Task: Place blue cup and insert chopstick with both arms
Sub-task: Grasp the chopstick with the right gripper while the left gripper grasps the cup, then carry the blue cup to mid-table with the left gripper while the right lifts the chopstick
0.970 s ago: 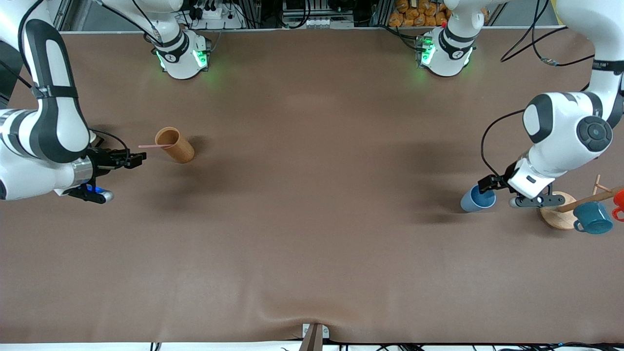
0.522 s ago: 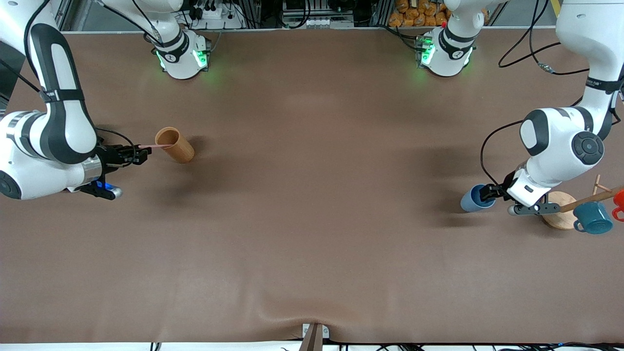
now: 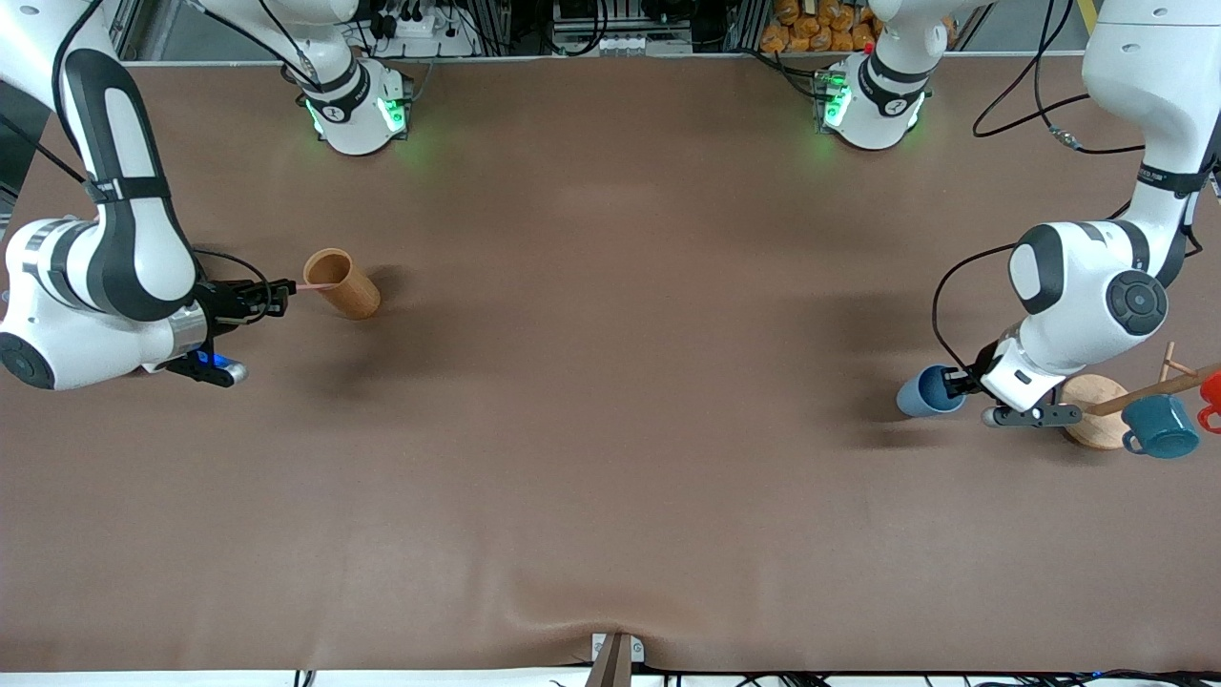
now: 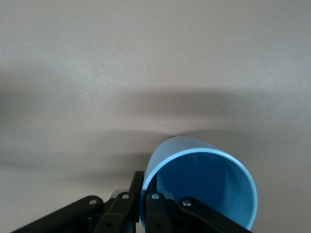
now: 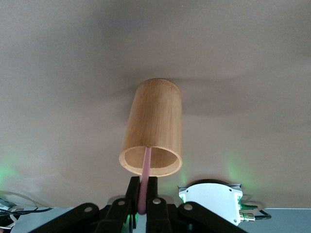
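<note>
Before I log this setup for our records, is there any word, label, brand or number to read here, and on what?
None can be read.
Right arm's base: a small dark mark, too small to read.
Left arm's base: the same.
Blue cup, tan holder: plain, no print.

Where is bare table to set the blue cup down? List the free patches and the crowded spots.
Free: the wide brown table between the tan holder and the blue cup, and the whole strip nearer the front camera. Crowded: the left arm's end, around the wooden rack and teal mug.
</note>
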{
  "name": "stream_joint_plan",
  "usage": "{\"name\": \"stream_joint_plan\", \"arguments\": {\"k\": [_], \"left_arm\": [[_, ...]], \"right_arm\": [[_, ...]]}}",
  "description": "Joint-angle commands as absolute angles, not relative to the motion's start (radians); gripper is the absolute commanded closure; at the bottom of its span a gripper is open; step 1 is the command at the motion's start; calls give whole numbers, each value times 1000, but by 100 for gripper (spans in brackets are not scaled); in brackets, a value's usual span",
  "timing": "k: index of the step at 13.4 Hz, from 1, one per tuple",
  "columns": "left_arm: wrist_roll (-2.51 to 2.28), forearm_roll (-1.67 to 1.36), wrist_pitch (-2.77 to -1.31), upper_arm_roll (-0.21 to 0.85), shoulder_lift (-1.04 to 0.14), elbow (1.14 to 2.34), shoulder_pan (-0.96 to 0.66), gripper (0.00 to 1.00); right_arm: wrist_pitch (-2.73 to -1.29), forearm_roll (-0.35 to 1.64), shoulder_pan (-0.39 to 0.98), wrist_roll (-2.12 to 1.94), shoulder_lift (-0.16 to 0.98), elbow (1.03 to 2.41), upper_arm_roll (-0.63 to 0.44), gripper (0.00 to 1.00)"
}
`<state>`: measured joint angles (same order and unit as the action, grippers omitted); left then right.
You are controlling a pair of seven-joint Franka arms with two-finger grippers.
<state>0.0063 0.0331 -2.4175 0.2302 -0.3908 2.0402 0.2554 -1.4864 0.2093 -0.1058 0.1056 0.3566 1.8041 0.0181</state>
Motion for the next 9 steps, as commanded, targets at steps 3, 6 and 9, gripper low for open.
{"name": "stream_joint_plan", "arguments": {"k": [3,6,9], "left_arm": [[-242,43,-2278,469,-328,2029,250,100],[-524,52,-2278,569,-363,1979,133,100],[-722,64,-2286,564,-422,1931,-29,100]], "right_arm": [[-1418,212,-91,115,308,1783,21,100],[-1255,186,-77,149,301,1622,28,100],[-1103,170,-40,181,304,1390,28,100]]}}
